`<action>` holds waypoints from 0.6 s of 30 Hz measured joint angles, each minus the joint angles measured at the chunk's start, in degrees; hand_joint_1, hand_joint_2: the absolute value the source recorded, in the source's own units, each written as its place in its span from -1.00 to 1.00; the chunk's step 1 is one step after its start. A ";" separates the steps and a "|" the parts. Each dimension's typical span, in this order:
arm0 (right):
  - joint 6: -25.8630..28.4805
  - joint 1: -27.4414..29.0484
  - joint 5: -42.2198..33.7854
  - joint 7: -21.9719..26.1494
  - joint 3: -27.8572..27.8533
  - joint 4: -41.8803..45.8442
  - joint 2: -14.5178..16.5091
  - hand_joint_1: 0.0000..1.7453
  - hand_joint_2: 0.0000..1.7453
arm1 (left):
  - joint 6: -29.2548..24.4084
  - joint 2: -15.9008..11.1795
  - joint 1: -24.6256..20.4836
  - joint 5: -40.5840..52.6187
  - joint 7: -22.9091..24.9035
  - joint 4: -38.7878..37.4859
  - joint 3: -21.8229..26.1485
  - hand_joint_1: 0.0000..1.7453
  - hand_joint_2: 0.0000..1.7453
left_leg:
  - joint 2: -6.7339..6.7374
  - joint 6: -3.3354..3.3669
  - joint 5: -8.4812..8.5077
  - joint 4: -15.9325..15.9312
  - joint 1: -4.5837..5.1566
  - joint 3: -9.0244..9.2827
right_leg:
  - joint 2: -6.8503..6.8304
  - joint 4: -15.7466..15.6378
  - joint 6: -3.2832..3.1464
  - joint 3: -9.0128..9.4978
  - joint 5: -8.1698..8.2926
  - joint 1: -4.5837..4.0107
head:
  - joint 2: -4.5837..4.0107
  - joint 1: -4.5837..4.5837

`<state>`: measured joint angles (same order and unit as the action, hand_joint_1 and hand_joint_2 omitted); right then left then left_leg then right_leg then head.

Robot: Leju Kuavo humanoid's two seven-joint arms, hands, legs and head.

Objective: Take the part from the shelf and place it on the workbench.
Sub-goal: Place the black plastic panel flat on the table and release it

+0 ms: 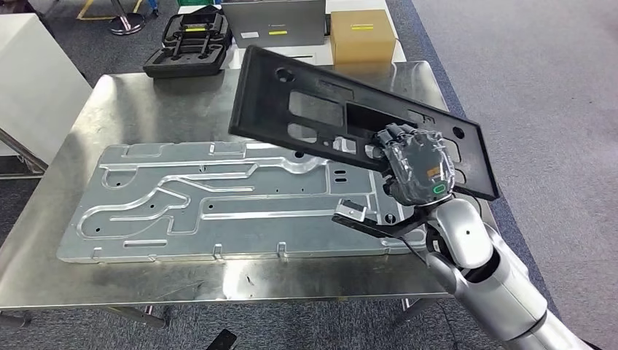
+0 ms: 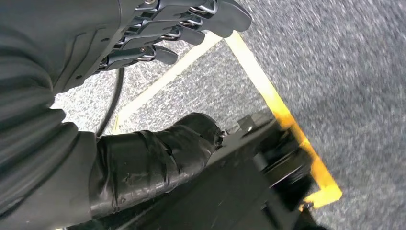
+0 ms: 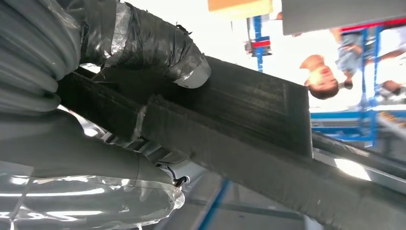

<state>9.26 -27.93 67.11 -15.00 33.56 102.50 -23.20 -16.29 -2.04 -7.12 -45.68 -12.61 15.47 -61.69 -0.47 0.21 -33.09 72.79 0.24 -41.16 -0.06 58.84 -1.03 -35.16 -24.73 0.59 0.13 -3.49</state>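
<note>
A long black panel with several cut-outs hangs tilted above the steel workbench, over the right end of a large silver stamped plate. My right hand grips the panel near its right end, fingers over its top face. In the right wrist view the thumb presses on the dark panel. My left hand hangs over grey carpet, fingers apart and holding nothing.
At the bench's far edge lie a black foam case, a grey box and a cardboard box. A white cabinet stands to the left. Yellow floor tape runs under my left hand. A person stands beyond the bench.
</note>
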 joint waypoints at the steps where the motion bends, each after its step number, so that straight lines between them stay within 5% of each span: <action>1: -0.06 -0.69 0.47 0.43 0.96 -0.92 0.04 1.00 1.00 | 0.14 -0.01 0.07 0.17 -0.10 0.00 -0.18 -1.00 1.00 | 0.00 0.05 0.10 1.55 -0.01 -1.10 | -0.05 0.03 -0.06 0.01 -0.04 -0.09 | 0.00 -0.01; 3: -0.01 -2.01 1.13 1.43 2.87 -2.86 0.13 1.00 1.00 | 0.38 -0.04 0.12 0.47 -0.31 0.00 -0.37 -1.00 1.00 | 0.01 0.44 3.19 -1.88 0.06 -0.05 | -0.06 0.09 -0.13 0.08 -0.09 -0.23 | 0.00 -0.01; 6: 0.18 -3.82 1.15 3.04 5.26 -5.80 0.25 1.00 1.00 | 0.61 -0.31 -0.04 0.87 -0.63 0.00 -0.52 -1.00 1.00 | 0.03 1.43 7.86 -12.90 0.49 5.04 | -0.03 0.15 0.04 0.16 -0.21 -0.42 | 0.00 0.02; 11: 0.39 -5.04 0.69 4.24 7.91 -9.76 0.28 1.00 1.00 | 0.80 -0.47 0.04 1.09 -0.88 0.02 -1.08 -1.00 1.00 | 0.07 2.30 8.55 -15.80 0.40 6.36 | -0.01 0.74 1.20 -0.21 -0.80 -0.43 | 0.00 0.08; 15: 0.73 -5.53 0.20 5.26 8.87 -11.62 0.32 1.00 1.00 | 0.90 -0.53 -0.06 0.90 -1.34 0.02 -1.24 -1.00 1.00 | 0.13 2.93 8.80 -16.30 0.18 6.71 | 0.03 12.83 2.02 -6.04 -6.62 -0.09 | 0.00 0.26; 17: 1.07 -5.35 0.01 6.43 9.55 -12.37 0.32 1.00 1.00 | 1.29 -0.54 0.04 0.29 -1.65 0.02 -1.26 -1.00 1.00 | 0.10 2.91 8.57 -16.06 0.12 6.72 | 0.02 15.91 2.39 -7.90 -6.68 0.27 | 0.00 0.26; 18: 1.23 -5.29 0.07 7.05 9.84 -12.59 0.32 0.50 0.50 | 1.55 -0.55 0.08 -0.08 -1.85 0.02 -1.26 -1.00 1.00 | 0.07 2.77 8.37 -15.79 0.04 6.73 | 0.00 14.08 2.55 -7.18 -5.09 0.49 | 0.00 0.26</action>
<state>10.49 -33.22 67.18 -7.95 43.40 89.91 -22.88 -14.75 -2.58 -7.04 -45.76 -14.46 15.50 -62.95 -0.40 2.99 -24.72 57.00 0.27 -34.43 -0.05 72.92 1.52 -42.34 -29.82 1.07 0.13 -3.23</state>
